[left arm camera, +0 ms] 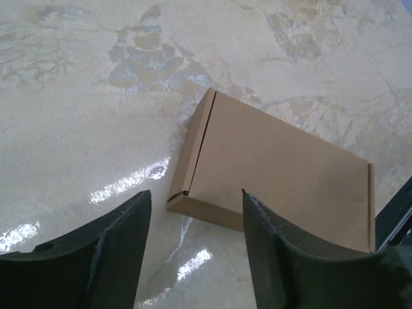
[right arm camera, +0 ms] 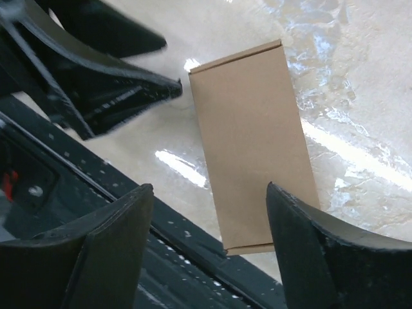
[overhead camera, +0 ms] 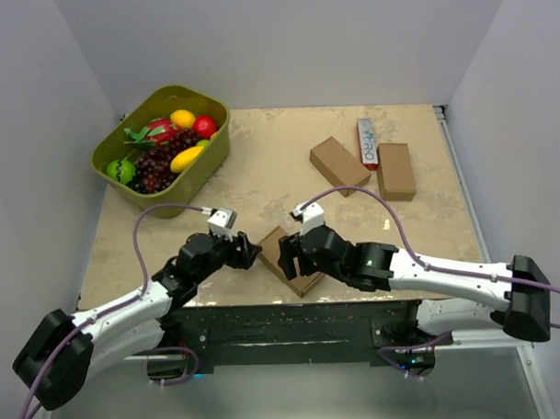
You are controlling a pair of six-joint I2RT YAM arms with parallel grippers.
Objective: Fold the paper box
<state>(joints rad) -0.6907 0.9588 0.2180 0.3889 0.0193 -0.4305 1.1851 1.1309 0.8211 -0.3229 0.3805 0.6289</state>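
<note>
The left end effector is seen w/ its jaws apart and nothing between them, low over the worktop. The paper box is found just ahead of it, near but not touched. The box is laid flat on the worktop w/ the lid panel down, and no flap is seen standing up, so the fold is judged approx. done. Only a thin dark slit is noticed at the corner nearest this end effector, where the side wall meets the lid. A last press there may be needed, but this cannot be told for sure. The right end effector is also held w/ jaws apart and empty, and the box is placed directly below and ahead of its gap.

Materials: plain brown cardboard, matte, unprinted, w/ sharp creases and a shallow rectangular shape. The worktop is glossy, marbled beige, w/ bright reflections. The fingers are black, smooth and tapered.
</note>
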